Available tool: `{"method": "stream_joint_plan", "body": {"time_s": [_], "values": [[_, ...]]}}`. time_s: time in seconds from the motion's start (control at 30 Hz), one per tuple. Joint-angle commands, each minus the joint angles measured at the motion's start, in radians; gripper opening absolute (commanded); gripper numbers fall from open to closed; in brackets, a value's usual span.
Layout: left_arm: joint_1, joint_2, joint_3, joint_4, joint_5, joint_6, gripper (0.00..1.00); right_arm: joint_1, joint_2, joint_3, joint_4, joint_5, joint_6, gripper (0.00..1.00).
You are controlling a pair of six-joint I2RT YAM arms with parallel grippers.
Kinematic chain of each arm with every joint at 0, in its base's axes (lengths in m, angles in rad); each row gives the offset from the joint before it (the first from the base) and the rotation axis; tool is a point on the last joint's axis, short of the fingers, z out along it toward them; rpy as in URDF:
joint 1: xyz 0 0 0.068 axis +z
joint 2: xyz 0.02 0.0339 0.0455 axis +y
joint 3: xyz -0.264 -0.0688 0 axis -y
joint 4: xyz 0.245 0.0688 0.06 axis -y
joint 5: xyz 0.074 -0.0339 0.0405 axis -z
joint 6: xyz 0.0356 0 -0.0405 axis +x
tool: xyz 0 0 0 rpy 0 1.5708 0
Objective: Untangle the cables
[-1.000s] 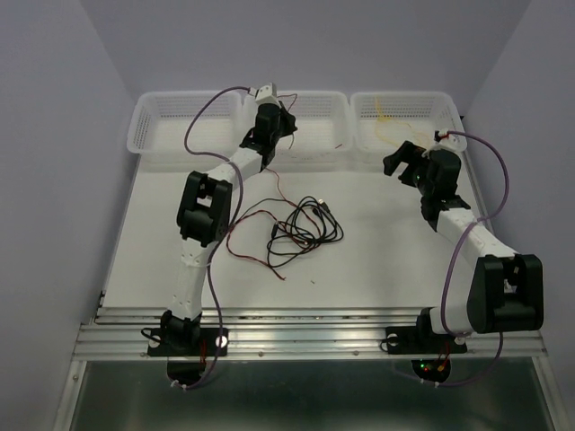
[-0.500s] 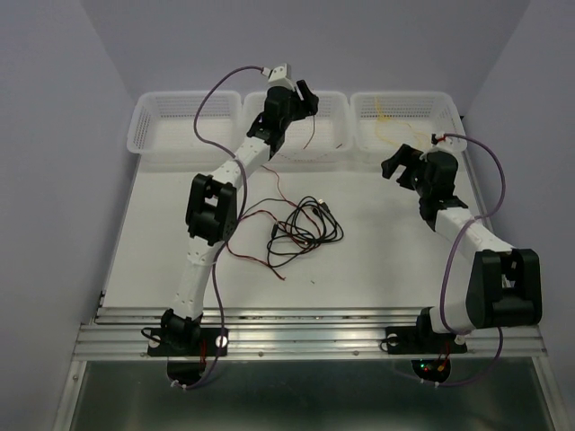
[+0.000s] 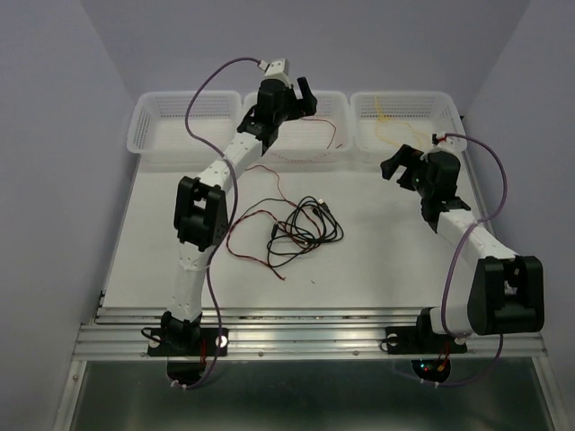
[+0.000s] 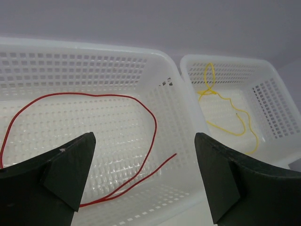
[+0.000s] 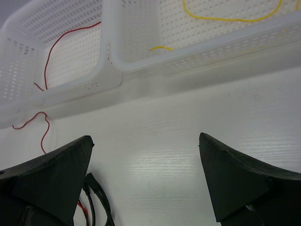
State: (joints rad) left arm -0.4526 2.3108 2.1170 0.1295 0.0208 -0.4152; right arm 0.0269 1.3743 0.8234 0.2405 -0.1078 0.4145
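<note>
My left gripper [image 3: 304, 93] hangs open above the middle white basket [image 4: 160, 63], nothing between its fingers [image 4: 70, 172]. A red cable [image 4: 151, 123] lies loose inside that basket, and another lies on the table [image 3: 254, 260]. There it runs into a black cable [image 3: 305, 230] lying in loops mid-table. A yellow cable [image 4: 226, 101] rests in the right basket [image 3: 449, 101]. My right gripper [image 3: 395, 163] is open and empty, well above the table in front of the right basket. Its wrist view shows the black cable's end [image 5: 96, 197] at lower left.
Three white mesh baskets line the back edge of the table; the left basket [image 3: 148, 126] holds nothing I can see. Purple arm cables [image 3: 202, 94] arc above both arms. Grey walls close in on both sides.
My left gripper has gone from shut to open and let go of the red cable, which now lies in the middle basket. The left arm swung up and back. The right arm barely moved.
</note>
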Motion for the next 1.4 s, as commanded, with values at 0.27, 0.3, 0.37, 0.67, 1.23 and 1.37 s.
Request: {"method": "stream_joint_plan", "body": {"time_s": [0.27, 0.3, 0.37, 0.67, 1.23, 1.37], "values": [[-0.014, -0.672, -0.555, -0.151, 0.044, -0.008, 0.99, 0.2, -0.095, 0.033, -0.171, -0.043, -0.085, 1.0], [-0.015, -0.759, -0.689, -0.148, 0.036, -0.034, 0.99, 0.255, -0.084, 0.028, -0.176, -0.033, -0.085, 1.0], [-0.015, -0.841, -0.817, -0.149, -0.001, -0.075, 0.99, 0.316, -0.069, 0.022, -0.176, -0.009, -0.077, 1.0], [-0.018, -1.1, -1.272, -0.151, 0.01, -0.131, 0.99, 0.6, 0.132, 0.063, -0.176, 0.2, -0.008, 1.0], [-0.017, -0.964, -1.332, -0.16, -0.036, -0.189, 0.99, 0.688, 0.299, 0.152, -0.181, 0.425, 0.136, 0.19], [-0.017, -0.975, -1.338, -0.153, -0.03, -0.188, 0.99, 0.688, 0.289, 0.167, -0.185, 0.427, 0.119, 0.01]]}}
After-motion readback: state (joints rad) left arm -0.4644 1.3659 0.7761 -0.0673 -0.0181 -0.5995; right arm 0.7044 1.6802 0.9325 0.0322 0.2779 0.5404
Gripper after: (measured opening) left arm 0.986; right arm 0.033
